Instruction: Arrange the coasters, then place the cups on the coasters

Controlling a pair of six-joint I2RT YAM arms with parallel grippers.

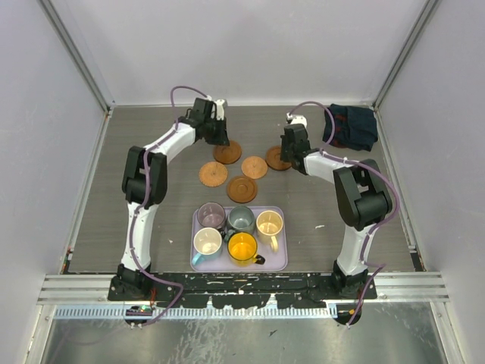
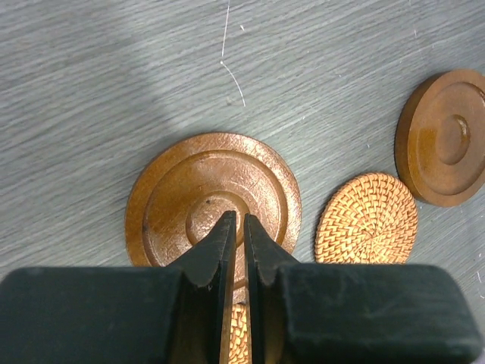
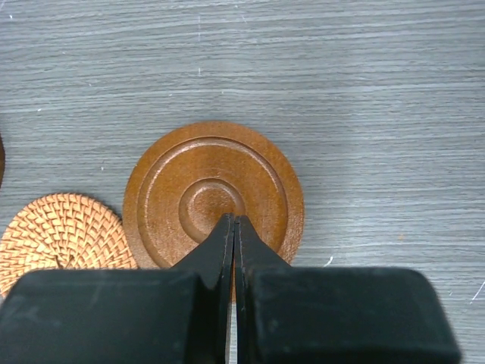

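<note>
- Nearest the arm bases, five cups (image 1: 242, 246) sit in the lavender tray (image 1: 279, 262), none on a coaster yet.
- Beyond it, the coasters (image 1: 242, 189) lie loosely clustered on the worktop (image 1: 136, 136).
- Far right, the right gripper (image 3: 233, 220), pinched closed and empty, hangs centred over the far-right coaster (image 3: 174, 189).
- Farthest, the left gripper (image 2: 235, 220), fingers all but together, is centred over the far-left coaster (image 2: 174, 197); each arm has its own disc directly beneath.

Left arm (image 1: 170, 141) and right arm (image 1: 350, 246) are white with black joints (image 1: 136, 176), purplish cables (image 1: 173, 97), and black tapered tool fingers (image 2: 211, 258).
</note>
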